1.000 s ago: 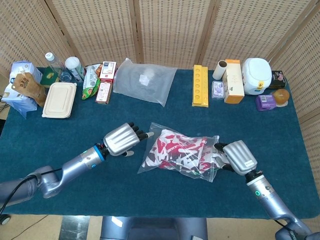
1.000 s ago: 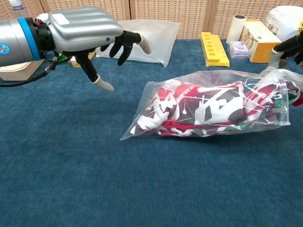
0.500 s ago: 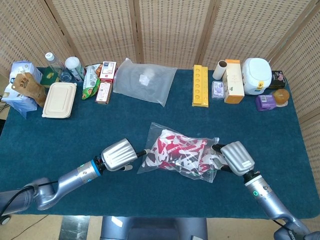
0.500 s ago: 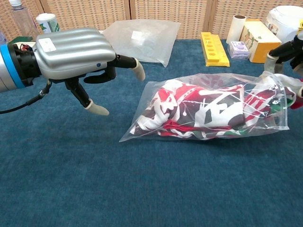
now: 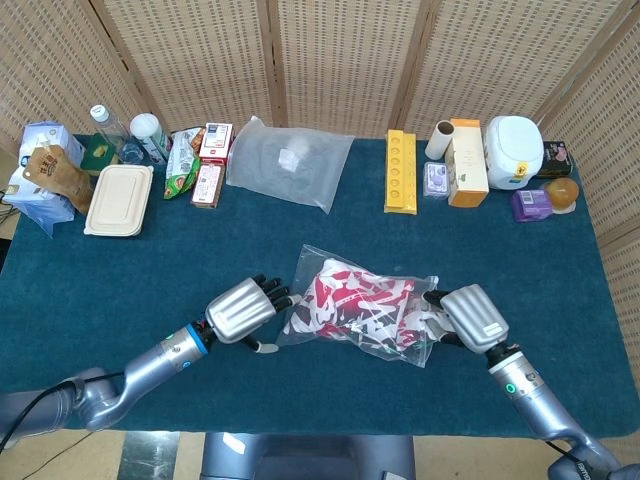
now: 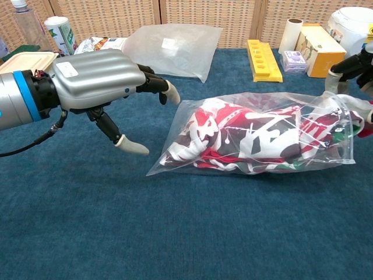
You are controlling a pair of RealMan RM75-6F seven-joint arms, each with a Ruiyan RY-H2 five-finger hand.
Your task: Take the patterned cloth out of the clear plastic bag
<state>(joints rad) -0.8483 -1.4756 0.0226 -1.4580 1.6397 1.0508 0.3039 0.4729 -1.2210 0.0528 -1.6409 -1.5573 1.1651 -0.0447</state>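
Note:
The patterned cloth (image 5: 355, 305) (image 6: 250, 137), red, white and black, lies bunched inside the clear plastic bag (image 5: 297, 328) (image 6: 326, 153) on the blue table. My left hand (image 5: 240, 310) (image 6: 93, 79) hovers just left of the bag's closed end. Its fingers are spread and their tips are close to the plastic, holding nothing. My right hand (image 5: 470, 318) (image 6: 352, 61) is at the bag's right, open end. Its fingers sit around the cloth sticking out there and grip it. In the chest view, most of the right hand is cut off by the frame edge.
Along the table's back stand a second, empty clear bag (image 5: 288, 160), a yellow tray (image 5: 400, 172), a beige lunch box (image 5: 119, 200), snack packs, bottles (image 5: 110, 130), boxes and a white cooker (image 5: 514, 150). The blue cloth (image 5: 330, 400) in front of the bag is bare.
My left hand has come down and in towards the bag's left end, and its fingers have spread again. The right hand has edged slightly left with the bag's open end.

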